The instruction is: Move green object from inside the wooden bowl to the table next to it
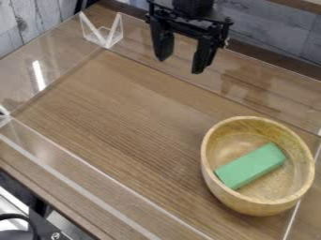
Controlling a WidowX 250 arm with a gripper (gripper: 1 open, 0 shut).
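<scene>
You see the green object [251,166] lying flat inside the wooden bowl [227,137], which sits at the desk's [113,112] near right corner. The end effector [183,54] hangs above the far edge, well apart from the bowl, jaws spread wide, holding nothing.

Single view, fixed camera: raised, outside the near-left corner of the surface [126,112], looking diagonally down across it toward the far edge. Medium range; near-left corner to far edge framed, right side cropped.
</scene>
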